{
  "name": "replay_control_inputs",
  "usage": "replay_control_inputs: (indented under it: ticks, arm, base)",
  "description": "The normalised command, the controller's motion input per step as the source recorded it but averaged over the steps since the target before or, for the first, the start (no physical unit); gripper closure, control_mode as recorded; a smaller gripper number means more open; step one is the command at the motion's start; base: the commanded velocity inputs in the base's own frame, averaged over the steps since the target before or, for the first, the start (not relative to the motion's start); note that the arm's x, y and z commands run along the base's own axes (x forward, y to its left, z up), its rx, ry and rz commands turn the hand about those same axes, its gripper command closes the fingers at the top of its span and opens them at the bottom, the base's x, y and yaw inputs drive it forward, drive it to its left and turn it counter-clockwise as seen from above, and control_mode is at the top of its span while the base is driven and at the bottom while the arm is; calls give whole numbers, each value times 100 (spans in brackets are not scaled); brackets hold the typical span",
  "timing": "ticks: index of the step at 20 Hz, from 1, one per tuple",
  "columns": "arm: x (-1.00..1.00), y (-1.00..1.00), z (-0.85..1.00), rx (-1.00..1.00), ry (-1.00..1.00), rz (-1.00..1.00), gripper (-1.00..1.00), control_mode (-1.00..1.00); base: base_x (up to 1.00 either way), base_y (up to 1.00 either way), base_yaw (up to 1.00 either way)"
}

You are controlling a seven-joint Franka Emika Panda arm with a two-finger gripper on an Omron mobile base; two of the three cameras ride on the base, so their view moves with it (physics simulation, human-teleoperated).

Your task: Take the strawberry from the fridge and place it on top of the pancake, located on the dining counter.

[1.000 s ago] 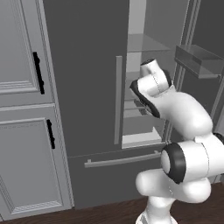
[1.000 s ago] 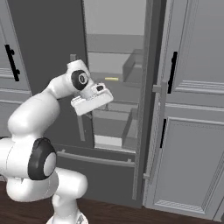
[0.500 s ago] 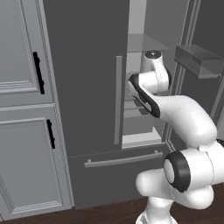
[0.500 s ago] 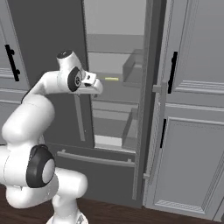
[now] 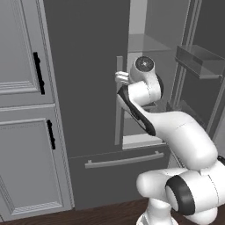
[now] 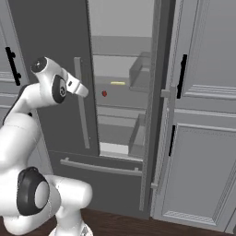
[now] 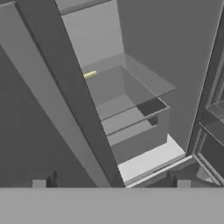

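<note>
Fridge (image 6: 55,55) access was partly gained: the right door stood swung open, the left door was shut, and the hand (image 6: 79,88) was raised at shelf height directly in front of the left door, beside its vertical bar handle (image 6: 82,103). The hand carried nothing; its fingertips at the lower edge of the hand view were too cropped to tell how far apart they stood. The strawberry (image 6: 104,93) rested on a glass shelf (image 6: 122,99), ahead of the hand and off to its right, well apart from it. The pale-yellow stick (image 6: 117,83) lay further back on that shelf. Risk assessment: a straight advance would probably drive the hand into the closed door or its handle. A reach angled too deep could meet the stick or nudge the small berry along the glass.
</note>
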Motion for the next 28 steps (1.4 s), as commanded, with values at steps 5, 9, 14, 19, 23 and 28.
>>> replay_control_inputs:
  ticks: [5,9,14,19,23,28]
  arm:
    - [14,0,34,5,9,29,-100,-100]
    - [39,34,-4,-7,4,24,-100,-100]
    - [55,14,-16,-7,0,0,-100,-100]
    - [25,6,-23,-16,0,-1,-100,-100]
    - [14,33,-6,-11,0,0,-100,-100]
    - [7,1,0,0,-5,0,-100,-100]
  base:
    - [0,0,0]
    - [0,0,0]
    - [0,0,0]
    - [0,0,0]
    - [0,0,0]
    - [0,0,0]
